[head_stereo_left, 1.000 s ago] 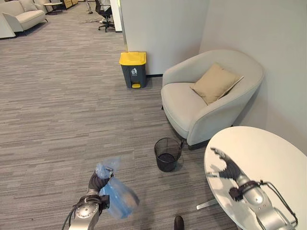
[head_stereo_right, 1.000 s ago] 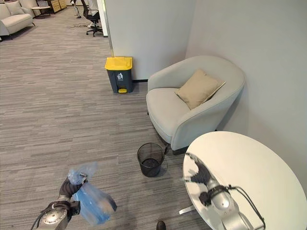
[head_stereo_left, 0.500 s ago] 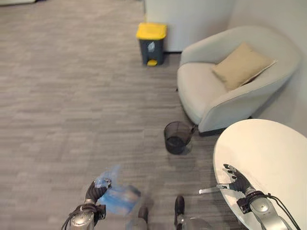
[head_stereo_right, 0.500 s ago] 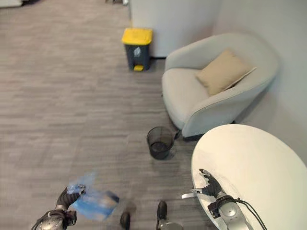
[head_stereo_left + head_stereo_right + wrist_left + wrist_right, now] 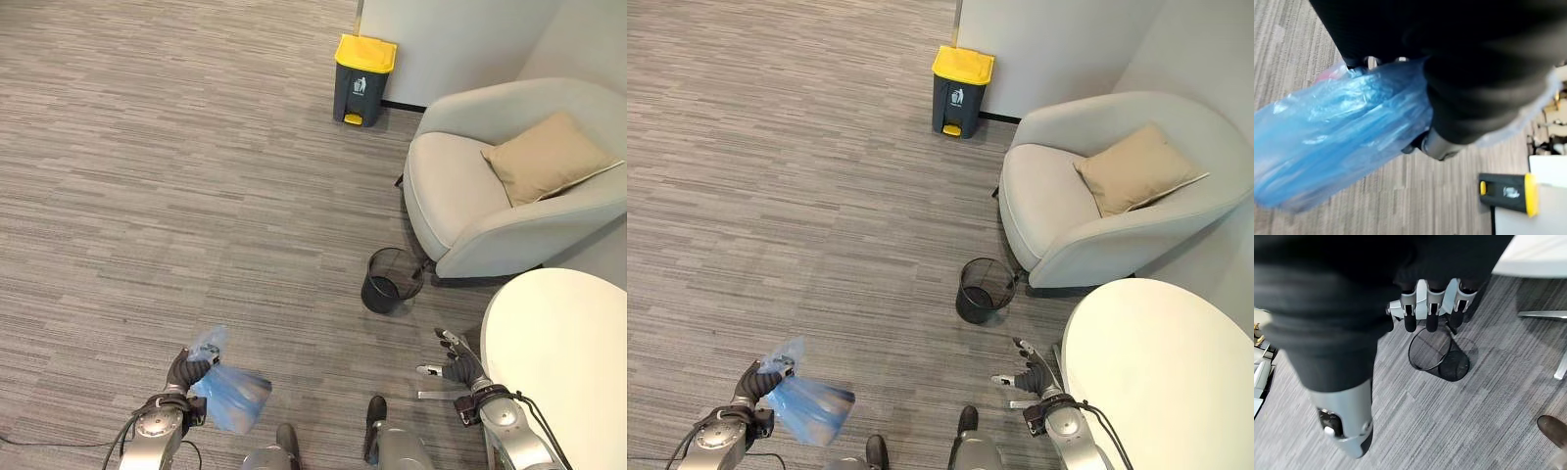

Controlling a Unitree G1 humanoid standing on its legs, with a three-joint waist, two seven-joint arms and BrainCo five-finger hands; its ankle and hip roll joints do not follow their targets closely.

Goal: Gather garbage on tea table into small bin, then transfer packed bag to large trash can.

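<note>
Bag: a blue plastic bag (image 5: 232, 398), knotted neck up in the left hand (image 5: 183, 370), its full body hanging down and bulging toward the robot's right, long way running from neck to belly; it hangs clear above the carpet (image 5: 147, 196).
Left hand: low at the robot's left, fingers curled tight round the bag's gathered neck, a loose tuft of plastic sticking up above the fist.
Right hand: the right hand (image 5: 457, 360) is held out in front with fingers straight and a little spread, holding nothing, just beside the near edge of the round white table (image 5: 563, 352).
Small bin: a black mesh bin (image 5: 390, 281) stands on the carpet close by the foot of the grey armchair (image 5: 490, 201).
Large can: a grey trash can with a yellow lid (image 5: 363, 67) stands against the far wall, lid down.
Open room: wide bare carpet lies between the bag and the yellow-lidded can; armchair and table crowd the robot's right.
</note>
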